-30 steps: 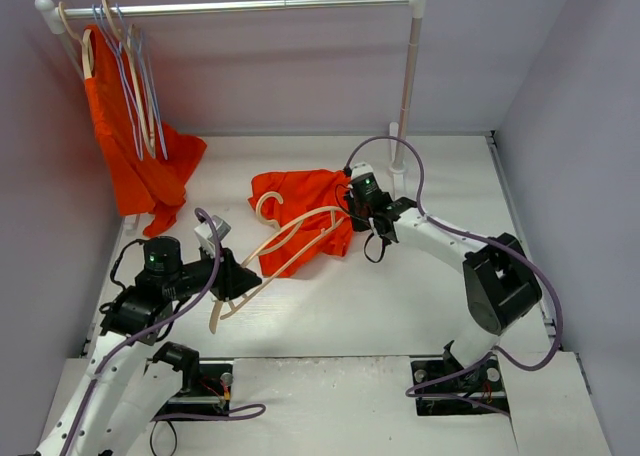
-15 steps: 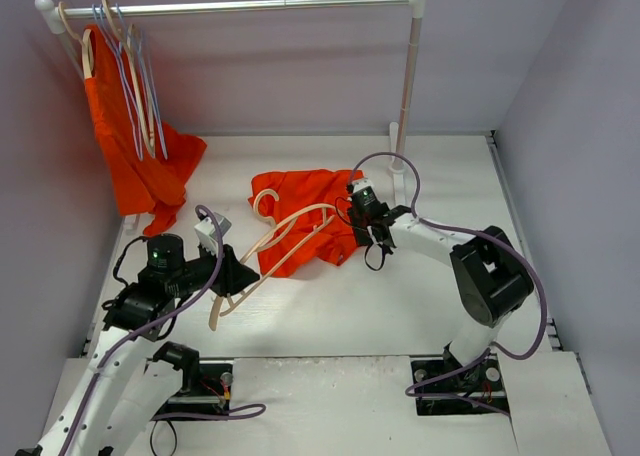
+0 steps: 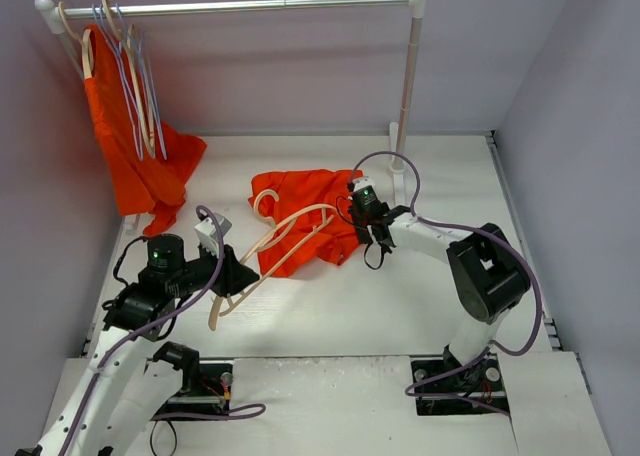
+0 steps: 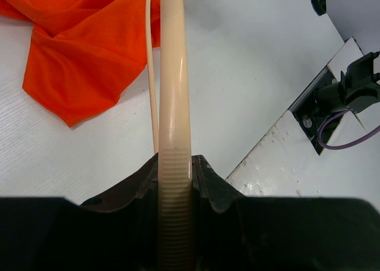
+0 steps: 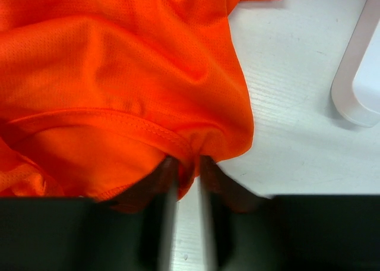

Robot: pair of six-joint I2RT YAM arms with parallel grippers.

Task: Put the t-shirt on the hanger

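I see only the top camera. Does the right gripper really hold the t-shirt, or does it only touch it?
Observer: It does not hold it yet. In the right wrist view the right gripper is still closing on a fold of the t-shirt, just under a stitched hem.
Operator: And where exactly does the left one grip the hanger?
Observer: The left wrist view shows the left gripper clamped on a ribbed part of the thick arm of the hanger.
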